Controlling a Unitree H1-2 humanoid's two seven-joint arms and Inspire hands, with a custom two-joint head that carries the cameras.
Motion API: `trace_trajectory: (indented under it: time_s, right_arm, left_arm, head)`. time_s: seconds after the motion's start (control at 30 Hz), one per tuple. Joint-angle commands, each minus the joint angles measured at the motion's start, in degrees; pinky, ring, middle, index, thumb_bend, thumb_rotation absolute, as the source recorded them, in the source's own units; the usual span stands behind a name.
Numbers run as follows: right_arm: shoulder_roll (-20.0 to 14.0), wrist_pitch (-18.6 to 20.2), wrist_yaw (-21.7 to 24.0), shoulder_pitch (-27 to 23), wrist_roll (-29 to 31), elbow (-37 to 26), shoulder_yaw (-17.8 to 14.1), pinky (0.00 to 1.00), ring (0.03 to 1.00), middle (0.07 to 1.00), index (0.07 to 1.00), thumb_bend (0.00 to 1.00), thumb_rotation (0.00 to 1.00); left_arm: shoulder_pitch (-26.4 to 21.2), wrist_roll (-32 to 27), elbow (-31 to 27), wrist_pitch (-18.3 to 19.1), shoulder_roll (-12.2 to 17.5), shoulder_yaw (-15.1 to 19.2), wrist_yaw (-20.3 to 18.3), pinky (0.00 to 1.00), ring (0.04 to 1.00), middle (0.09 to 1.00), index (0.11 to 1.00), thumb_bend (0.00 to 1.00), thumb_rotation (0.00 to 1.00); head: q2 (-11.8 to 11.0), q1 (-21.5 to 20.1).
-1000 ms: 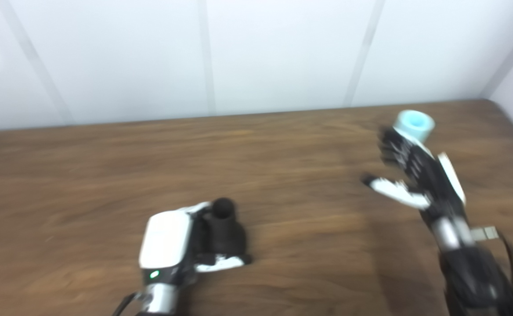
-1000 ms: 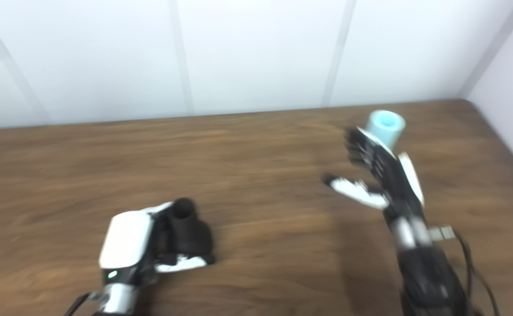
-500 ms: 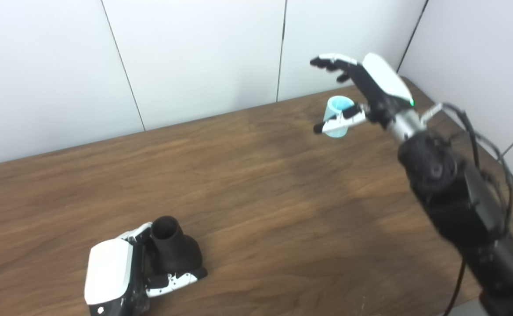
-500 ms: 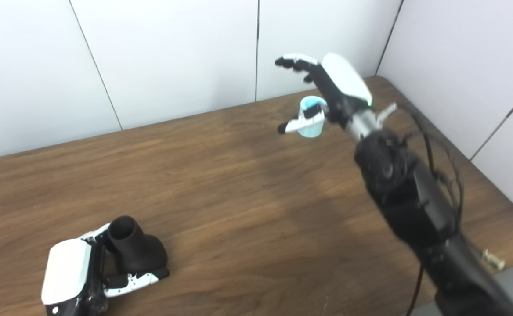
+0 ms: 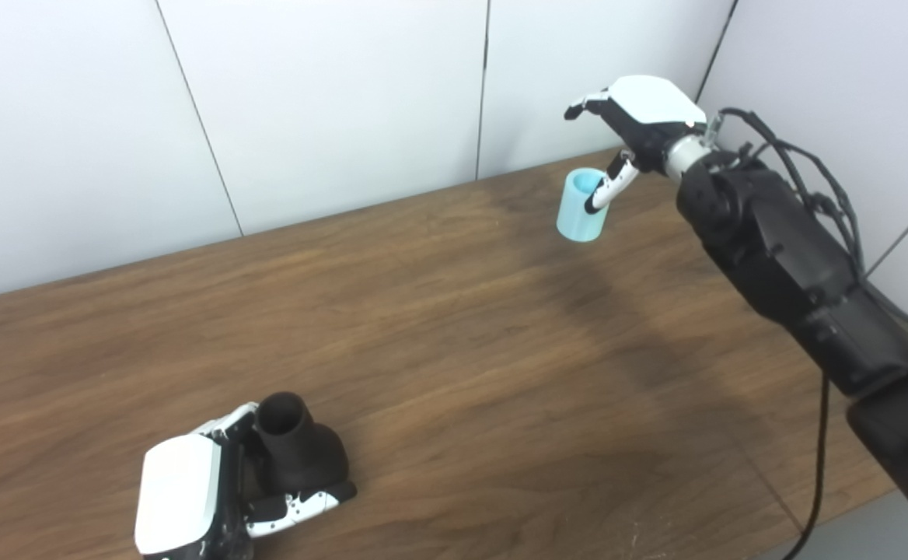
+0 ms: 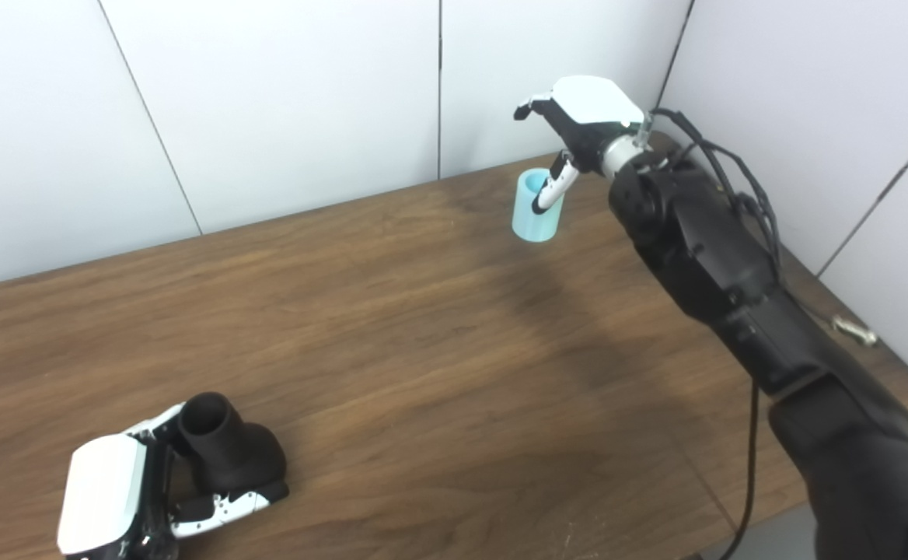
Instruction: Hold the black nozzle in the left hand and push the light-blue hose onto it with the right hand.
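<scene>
The black nozzle [image 5: 296, 453] stands upright on the wooden table [image 5: 438, 327] at the near left, its narrow mouth up. My left hand [image 5: 193, 498] is wrapped around its base, fingers behind and thumb in front. The light-blue hose piece [image 5: 580, 206], a short open tube, stands upright at the far right of the table. My right hand [image 5: 640, 117] hovers just above and to the right of it, fingers spread, thumb [image 6: 550, 189] hanging down in front of the tube's rim. It holds nothing.
White wall panels close the table at the back and on the right. A small metal piece [image 6: 854, 333] lies near the table's right edge. My right forearm [image 6: 703, 241] with its cables stretches across the right side.
The camera view has shifted a little. My right hand has moved over the light-blue hose and tipped downward, thumb now at its rim. The left hand keeps the nozzle in place.
</scene>
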Motion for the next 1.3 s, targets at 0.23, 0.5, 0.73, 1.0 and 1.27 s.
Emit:
trace_trajectory:
  time_s: [0.23,0.5,0.73,1.0,1.27]
  right_arm:
    - [2.2,-3.5,-3.6,-8.5,-1.0,13.1,3.1,0.82,0.917,0.864,0.811,0.94,0.13]
    - [4.8,-5.2,-5.2,-9.8,-0.5,18.8,4.3,0.64,0.804,0.832,0.802,0.96,0.12]
    - [5.0,-5.8,-5.4,-9.4,1.3,20.3,3.6,0.61,0.736,0.8,0.776,0.94,0.09]
    - [3.5,-6.7,-5.8,-9.7,1.8,21.9,4.1,0.51,0.649,0.712,0.735,0.9,0.09]
    - [2.1,-8.2,-5.6,-10.7,1.0,22.3,5.4,0.37,0.501,0.575,0.723,0.92,0.07]
  left_arm:
    - [2.9,-0.1,1.4,0.2,0.9,-0.1,-2.5,0.36,0.456,0.397,0.508,0.52,0.0]
    - [2.9,0.3,0.9,0.8,0.7,-0.1,-3.2,0.35,0.437,0.394,0.505,0.52,0.0]
    - [2.8,0.4,1.0,0.6,0.7,0.0,-3.0,0.37,0.466,0.4,0.511,0.52,0.0]
    - [2.9,-0.6,-0.9,1.3,0.0,0.3,-4.9,0.39,0.482,0.398,0.511,0.52,0.0]
    - [3.1,-0.3,-0.4,1.0,0.1,0.8,-5.2,0.38,0.471,0.399,0.512,0.52,0.0]
  head:
    - [-0.5,0.4]
    - [-0.3,0.7]
    - [-0.3,0.7]
    - [-0.2,0.2]
    - [0.1,0.3]
